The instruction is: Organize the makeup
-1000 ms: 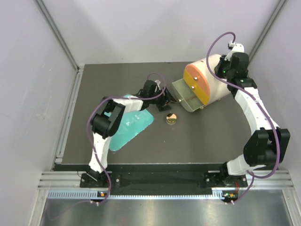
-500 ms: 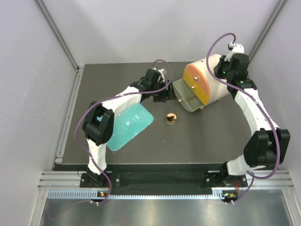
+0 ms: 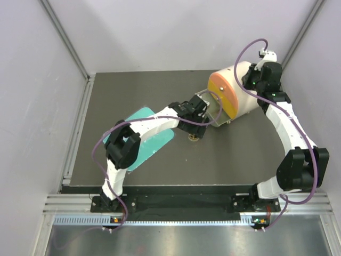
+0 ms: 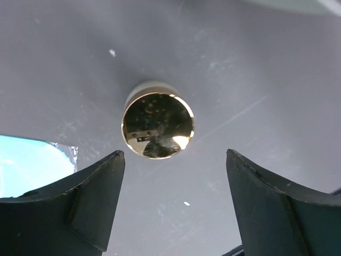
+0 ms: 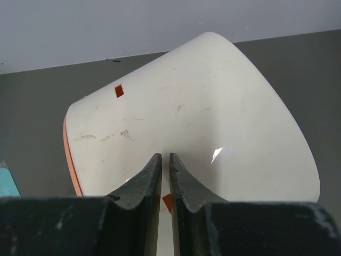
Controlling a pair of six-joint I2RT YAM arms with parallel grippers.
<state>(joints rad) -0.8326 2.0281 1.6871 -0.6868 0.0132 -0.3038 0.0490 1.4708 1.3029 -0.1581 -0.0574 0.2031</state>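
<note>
The one piece of makeup I see is a round gold compact (image 4: 157, 127), lying on the dark table just ahead of my left gripper (image 4: 175, 154). That gripper is open, its black fingers (image 4: 90, 197) wide apart on either side and touching nothing. From above, the compact (image 3: 194, 137) peeks out under the left gripper (image 3: 196, 127). My right gripper (image 5: 165, 157) is shut with only a thin slit between the jaws, its tips against the white drum (image 5: 202, 122). In the top view the right gripper (image 3: 250, 81) sits at the drum's back end.
The white drum (image 3: 237, 93) lies on its side at the back right, its orange face (image 3: 222, 92) turned toward the left arm. Its open metal drawer (image 3: 216, 114) is partly covered by the left wrist. A flat teal tray (image 3: 154, 140) lies left of the compact.
The left arm has swung from the drawer's left side down over the compact, and its jaws have widened. The right arm and the drum have not moved.
</note>
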